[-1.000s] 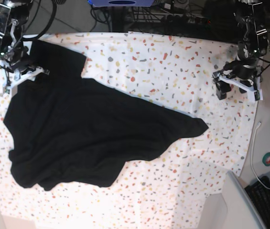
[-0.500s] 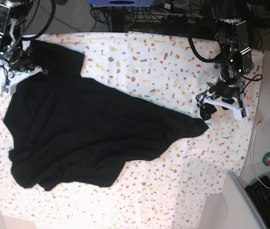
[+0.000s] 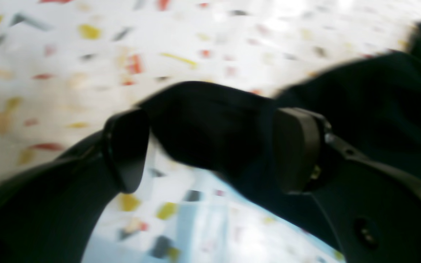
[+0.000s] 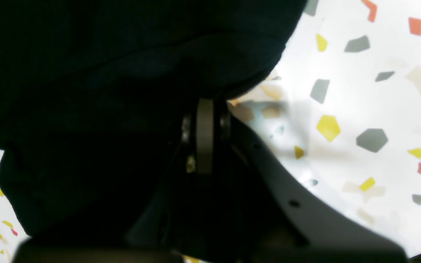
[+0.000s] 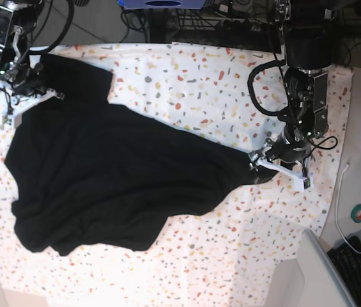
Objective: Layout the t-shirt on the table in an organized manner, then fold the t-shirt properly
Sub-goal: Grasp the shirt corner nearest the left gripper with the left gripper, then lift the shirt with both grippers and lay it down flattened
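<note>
Now the left gripper point(image 5: 276, 167) sits at the pointed tip of the t-shirt point(image 5: 110, 173), right of centre in the base view; a second ago it stood well apart from the cloth, near the right edge of the table point(image 5: 186, 83). In the left wrist view the left gripper point(image 3: 210, 146) has its jaws spread wide, and the black tip of the t-shirt point(image 3: 210, 120) lies between them, not yet pinched. That view is blurred by motion, so contact with the pads cannot be confirmed.

At the upper left of the base view, the right gripper point(image 5: 23, 94) has closed within the last second. In the right wrist view the right gripper point(image 4: 205, 109) shows its fingers pressed together with the t-shirt point(image 4: 104, 91) bunched over and around them; judged from this, it is clamped on the cloth at that corner.

Judgement: one corner is secured and the opposite tip is about to be taken. With both ends held, the garment could be stretched flat. Layout is at an early stage; folding has not begun.

Position of the garment: it lies crumpled across the left and centre of the table, spreading from the upper left down to the lower left, with one point reaching right of centre.

Count: one t-shirt, one table, two grippers. No print is visible on the upward face.
</note>
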`<state>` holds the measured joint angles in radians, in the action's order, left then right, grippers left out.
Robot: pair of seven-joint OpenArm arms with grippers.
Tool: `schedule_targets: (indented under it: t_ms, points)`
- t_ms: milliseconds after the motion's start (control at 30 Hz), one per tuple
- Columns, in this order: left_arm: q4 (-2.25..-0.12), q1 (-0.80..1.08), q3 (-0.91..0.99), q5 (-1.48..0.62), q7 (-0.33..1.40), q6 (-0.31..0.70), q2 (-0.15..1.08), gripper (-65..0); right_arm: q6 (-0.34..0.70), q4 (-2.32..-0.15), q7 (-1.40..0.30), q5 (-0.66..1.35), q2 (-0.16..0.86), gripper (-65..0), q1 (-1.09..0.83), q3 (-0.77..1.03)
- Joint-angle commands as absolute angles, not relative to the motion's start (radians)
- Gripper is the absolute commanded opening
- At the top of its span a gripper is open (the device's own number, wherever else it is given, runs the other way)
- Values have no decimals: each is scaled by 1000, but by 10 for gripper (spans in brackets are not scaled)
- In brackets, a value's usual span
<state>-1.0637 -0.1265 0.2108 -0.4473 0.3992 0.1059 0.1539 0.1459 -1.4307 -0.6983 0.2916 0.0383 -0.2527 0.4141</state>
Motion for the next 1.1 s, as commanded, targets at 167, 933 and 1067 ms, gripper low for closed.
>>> schedule_targets:
  t_ms: [167,933,1067]
  points:
    - [-992,-205,214,-453,366,116,163,-153,156,-1426,-727,305,36,-650,-257,407]
    - [-777,-269,202,-444,288,116,165,-615,156,-1426,-730,303,38,-650,-254,406]
    - [-868,-259,205,-444,355,116,166,-650,156,-1451,-753,303,42,-650,-237,404]
